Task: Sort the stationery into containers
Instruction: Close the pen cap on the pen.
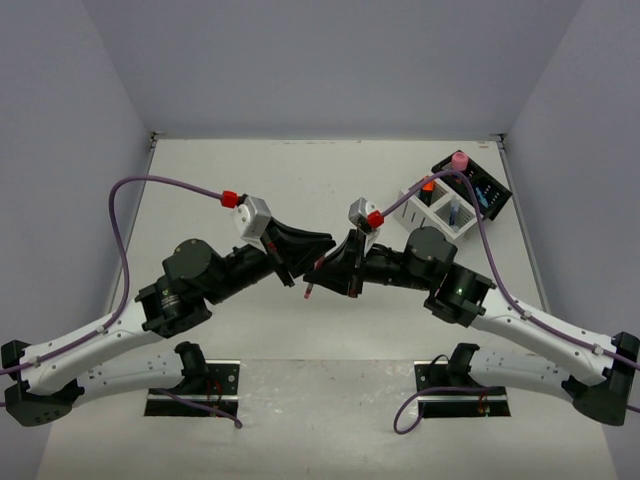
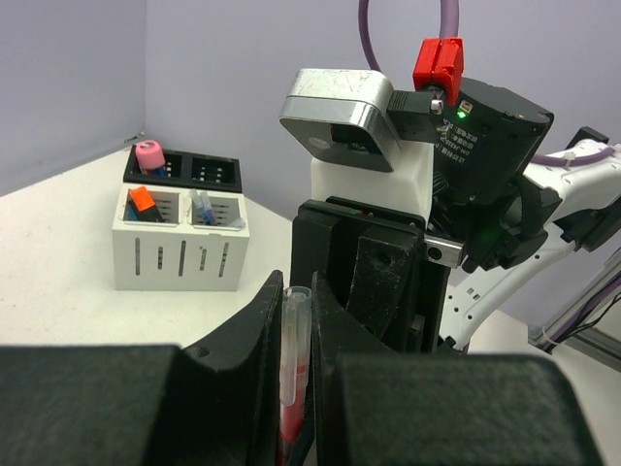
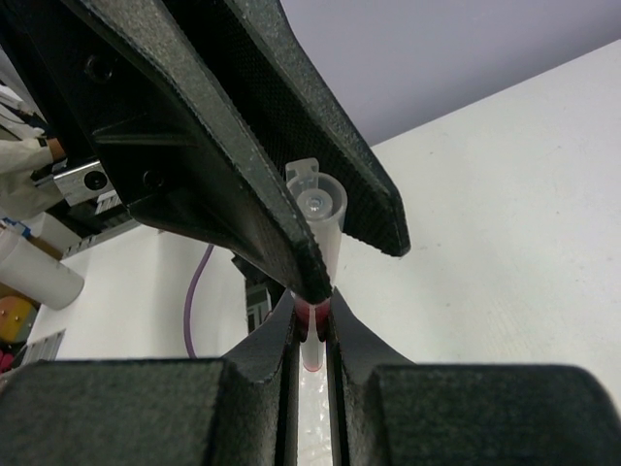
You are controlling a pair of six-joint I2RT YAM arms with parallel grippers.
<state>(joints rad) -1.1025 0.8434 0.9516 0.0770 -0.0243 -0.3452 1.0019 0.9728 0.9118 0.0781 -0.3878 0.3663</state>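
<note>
Mid-frame in the top view, the left gripper (image 2: pixel 296 296) and right gripper (image 3: pixel 312 325) both pinch one red pen (image 3: pixel 320 209) in mid-air. At upper right, the white container (image 1: pixel 440 212) and black container (image 1: pixel 488 190) already hold a pink cylinder (image 1: pixel 459 159), an orange highlighter (image 1: pixel 427 185) and blue pens (image 2: pixel 202 206). Only this pen appears left to sort.

3 plain lavender-grey walls (image 1: pixel 330 60) enclose a white table (image 1: pixel 230 170), meeting it at 2 back corners. Light is soft and even, leaving only faint shadows on it.

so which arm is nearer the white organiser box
Right. The right arm sits just in front of the white organiser box; the left arm is far off to its left.
</note>
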